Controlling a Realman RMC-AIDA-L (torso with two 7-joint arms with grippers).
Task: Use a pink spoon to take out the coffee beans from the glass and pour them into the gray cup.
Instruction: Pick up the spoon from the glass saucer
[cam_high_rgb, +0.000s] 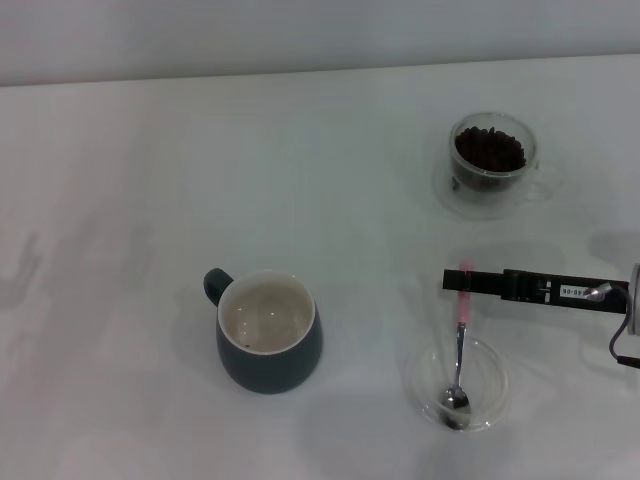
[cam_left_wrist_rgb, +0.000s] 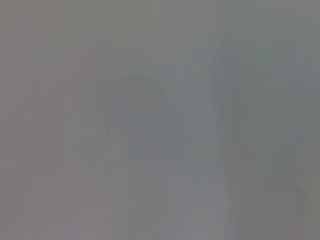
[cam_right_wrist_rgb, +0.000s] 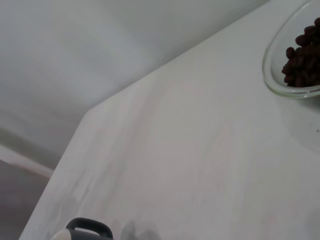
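The pink spoon (cam_high_rgb: 461, 318) lies with its metal bowl in a shallow clear dish (cam_high_rgb: 492, 372) at the front right, its pink handle pointing away from me. My right gripper (cam_high_rgb: 450, 282) reaches in from the right as a black bar crossing over the handle's far end; whether it grips the handle cannot be made out. The glass (cam_high_rgb: 490, 160) stands at the back right, holding a heap of coffee beans (cam_high_rgb: 489, 148); its rim (cam_right_wrist_rgb: 272, 75) and beans (cam_right_wrist_rgb: 302, 57) also show in the right wrist view. The gray cup (cam_high_rgb: 268, 330) stands front centre, handle to the back left. My left gripper is out of view.
The white table (cam_high_rgb: 150, 180) runs back to a pale wall. In the right wrist view the gray cup's handle (cam_right_wrist_rgb: 89, 227) peeks in at the picture's edge, along with the table's far edge. The left wrist view shows only a blank grey surface.
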